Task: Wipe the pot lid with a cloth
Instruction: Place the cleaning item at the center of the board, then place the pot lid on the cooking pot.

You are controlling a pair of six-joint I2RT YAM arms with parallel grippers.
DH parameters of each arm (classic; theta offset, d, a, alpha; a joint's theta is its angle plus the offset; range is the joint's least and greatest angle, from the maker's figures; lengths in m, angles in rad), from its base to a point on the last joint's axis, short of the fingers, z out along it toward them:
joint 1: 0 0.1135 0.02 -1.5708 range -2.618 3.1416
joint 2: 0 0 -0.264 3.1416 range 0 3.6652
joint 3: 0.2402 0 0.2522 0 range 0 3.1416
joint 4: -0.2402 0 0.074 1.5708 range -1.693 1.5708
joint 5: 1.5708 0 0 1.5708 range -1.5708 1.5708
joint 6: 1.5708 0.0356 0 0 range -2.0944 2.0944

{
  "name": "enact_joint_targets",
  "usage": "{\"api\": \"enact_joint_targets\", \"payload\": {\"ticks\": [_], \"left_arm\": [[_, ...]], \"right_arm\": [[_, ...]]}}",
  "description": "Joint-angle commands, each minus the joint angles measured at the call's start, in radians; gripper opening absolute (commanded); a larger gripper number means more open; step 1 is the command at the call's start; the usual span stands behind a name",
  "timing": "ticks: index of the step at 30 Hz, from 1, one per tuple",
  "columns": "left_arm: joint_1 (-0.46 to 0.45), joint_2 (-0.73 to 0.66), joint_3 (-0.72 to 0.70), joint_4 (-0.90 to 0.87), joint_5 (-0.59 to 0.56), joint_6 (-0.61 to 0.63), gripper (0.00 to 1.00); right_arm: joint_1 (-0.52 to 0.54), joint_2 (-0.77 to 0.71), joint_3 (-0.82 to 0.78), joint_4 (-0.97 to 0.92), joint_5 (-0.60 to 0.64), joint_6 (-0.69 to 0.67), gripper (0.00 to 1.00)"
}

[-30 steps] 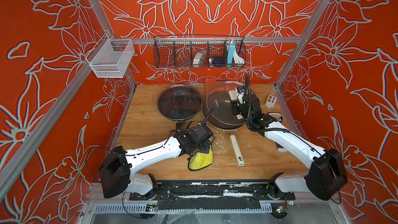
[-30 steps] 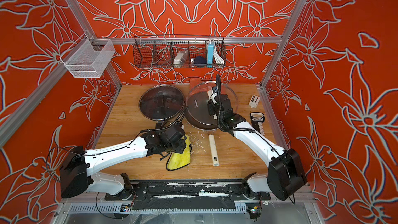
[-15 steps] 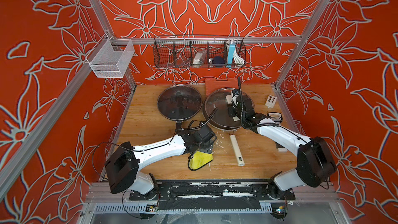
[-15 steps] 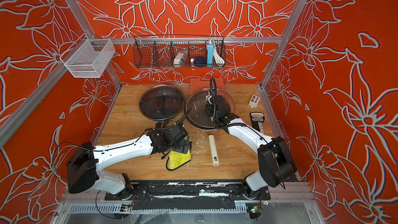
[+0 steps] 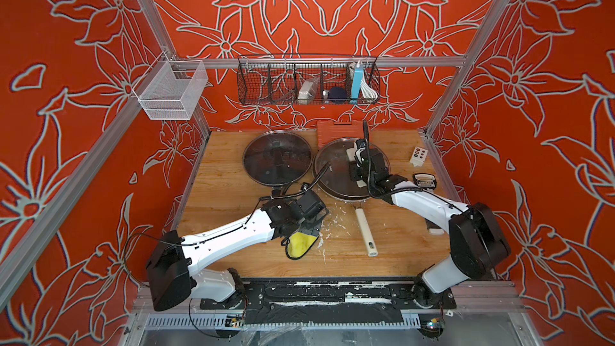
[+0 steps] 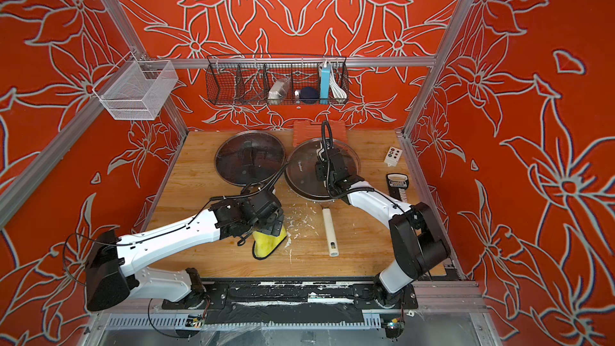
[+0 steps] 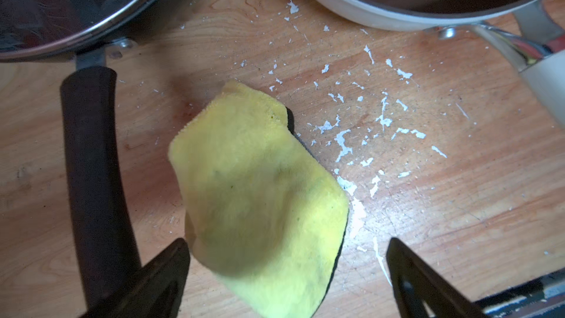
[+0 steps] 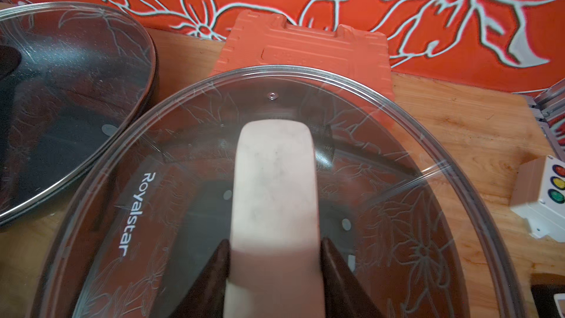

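The pot lid is clear glass with a cream handle. It is held just above a white pan at the back right of the table. My right gripper is shut on that handle, one finger on each side. The yellow cloth sits crumpled on the wood near the front middle. My left gripper hangs just over it, open, with its jaws wide apart and the cloth loose between them.
A second pan with a glass lid and a black handle stands left of the white pan. The white pan's cream handle points toward the front. White flecks litter the wood. At the back and right are an orange board, a button box and a wire basket.
My left gripper has opened and let the cloth go onto the table. My right gripper has lowered the tilted lid to just above the white pan.
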Motion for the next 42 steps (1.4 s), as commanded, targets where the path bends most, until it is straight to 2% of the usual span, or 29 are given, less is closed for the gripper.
{"api": "enact_joint_targets", "payload": {"ticks": [1, 11, 22, 42], "left_arm": [[0.003, -0.053, 0.011, -0.029, -0.003, 0.029, 1.00], [0.013, -0.171, -0.026, 0.042, 0.047, 0.058, 1.00], [0.135, -0.339, -0.083, 0.111, 0.123, 0.093, 1.00], [0.170, -0.399, -0.101, 0.090, 0.117, 0.106, 1.00]], "right_arm": [[0.001, -0.031, 0.077, 0.238, 0.020, 0.036, 0.00], [0.004, -0.016, 0.075, 0.245, -0.006, 0.051, 0.00], [0.032, -0.041, 0.066, 0.224, -0.001, 0.040, 0.00], [0.046, -0.080, -0.006, 0.206, 0.104, 0.061, 0.00]]}}
